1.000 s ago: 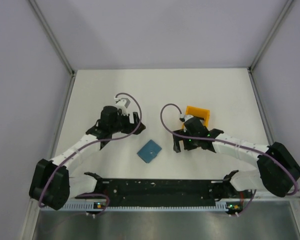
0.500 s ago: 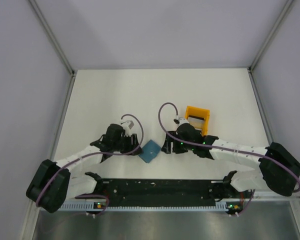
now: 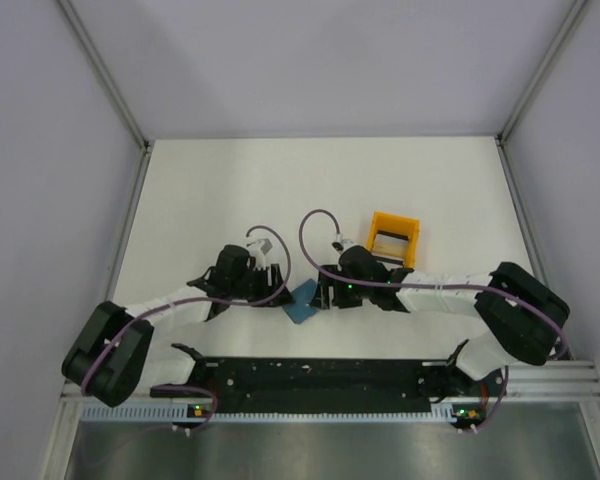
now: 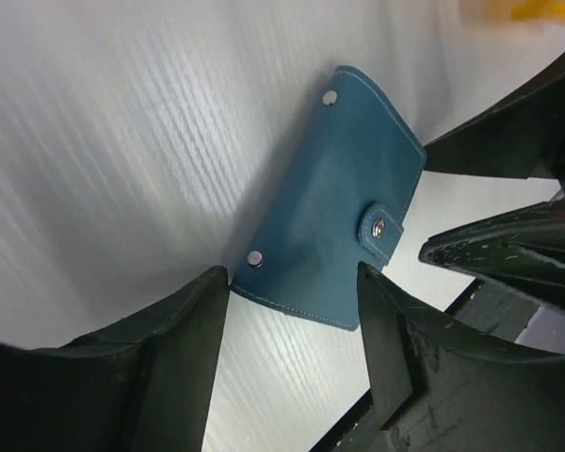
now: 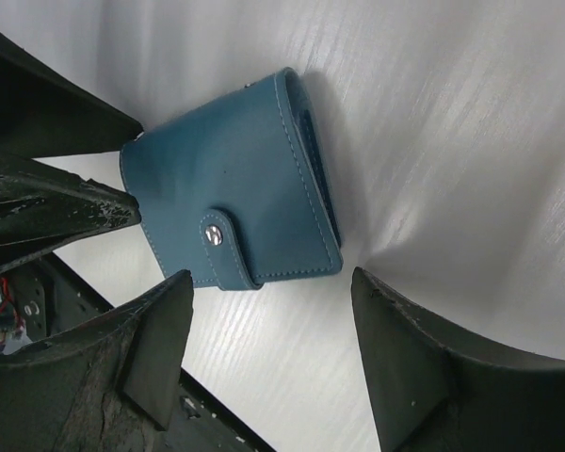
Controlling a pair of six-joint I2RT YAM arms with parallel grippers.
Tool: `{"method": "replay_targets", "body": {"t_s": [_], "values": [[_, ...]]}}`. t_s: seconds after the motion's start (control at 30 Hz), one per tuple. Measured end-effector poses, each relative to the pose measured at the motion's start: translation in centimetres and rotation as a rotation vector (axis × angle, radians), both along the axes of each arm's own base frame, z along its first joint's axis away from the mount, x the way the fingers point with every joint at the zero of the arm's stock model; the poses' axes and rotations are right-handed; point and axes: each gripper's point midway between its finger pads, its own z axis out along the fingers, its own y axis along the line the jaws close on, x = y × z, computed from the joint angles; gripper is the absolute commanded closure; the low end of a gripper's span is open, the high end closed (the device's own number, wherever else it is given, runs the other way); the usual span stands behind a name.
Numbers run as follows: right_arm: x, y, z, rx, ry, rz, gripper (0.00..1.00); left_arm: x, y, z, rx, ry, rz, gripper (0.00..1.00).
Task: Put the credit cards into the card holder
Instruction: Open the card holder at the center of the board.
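Down near the arm bases, the two grippers come at one small thing from both sides. The left gripper point(image 4: 292, 281) has its fingers spread apart, with the near edge of the card holder point(image 4: 344, 221) lying between them, and it is not pinching anything. The right gripper point(image 5: 271, 282) is spread wide too and holds nothing. The blue card holder lies flat on the white table point(image 3: 210, 180), folded shut, with its snap tab point(image 5: 217, 229) buttoned down. The two sets of fingers are very near each other, so they could bump if both push in at once. The card holder is thin and flat, so fingers might scrape the table or just shove it away and not grab it. The snap could also keep it shut if only one side gets pulled. Farther back stands the orange rack point(image 3: 393, 238), just beside the right arm, which could knock it. No credit cards show in any view, so I cannot tell where they are.
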Motion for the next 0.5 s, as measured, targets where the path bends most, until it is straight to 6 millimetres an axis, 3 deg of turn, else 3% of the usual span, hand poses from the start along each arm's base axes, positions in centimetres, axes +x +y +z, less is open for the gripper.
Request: {"method": "replay_targets", "body": {"t_s": [0.17, 0.27, 0.33, 0.5], "values": [[1.0, 0.5, -0.5, 0.006, -0.001, -0.014, 0.36, 1.5, -0.8, 0.3, -0.025, -0.023, 0.02, 0.38], [1.7, 0.9, -0.5, 0.021, -0.008, -0.019, 0.46, 2.0, -0.8, 0.1, -0.022, -0.036, 0.029, 0.56], [2.0, 1.0, -0.7, 0.027, -0.008, -0.02, 0.51, 2.2, -0.8, -0.2, -0.014, -0.034, 0.031, 0.78], [2.3, 0.9, -1.0, 0.021, -0.02, -0.007, 0.57, 2.5, -1.0, -1.0, -0.016, -0.019, 0.023, 1.0]]}}
